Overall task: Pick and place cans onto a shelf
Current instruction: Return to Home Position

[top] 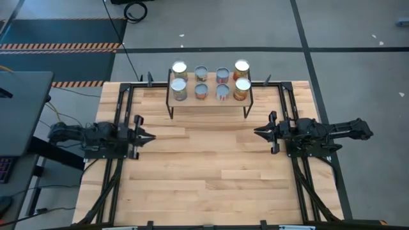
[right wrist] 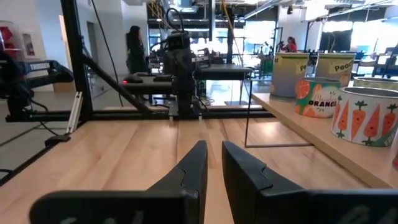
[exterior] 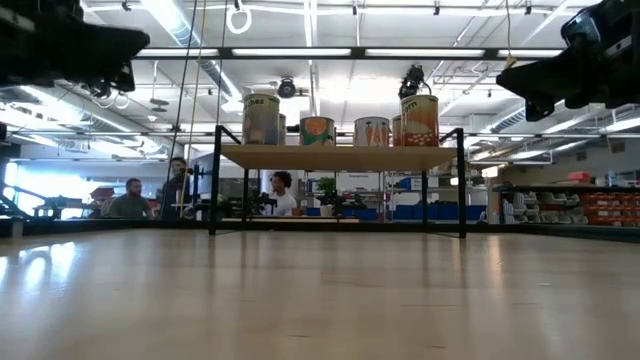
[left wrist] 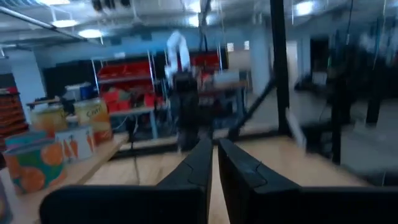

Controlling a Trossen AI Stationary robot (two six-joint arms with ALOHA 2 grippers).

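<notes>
Cans (top: 200, 91), silver-topped, fill the shelf (top: 211, 103) in two rows; left gripper (top: 149, 137) jaws together, right gripper (top: 258, 132) jaws slightly apart.

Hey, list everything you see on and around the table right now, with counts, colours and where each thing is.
Cans: eight, silver or white tops, orange and pale labels, on the shelf's top board in two rows of four.
Shelf: one, light wood on black legs, centred at the table's far edge.
Table: one, light wood, under both arms.
People: three, colours unclear, in the room beyond the table.
Left gripper: one, dark, shut, raised over the table's left side.
Right gripper: one, dark, slightly open, raised over the table's right side.
</notes>
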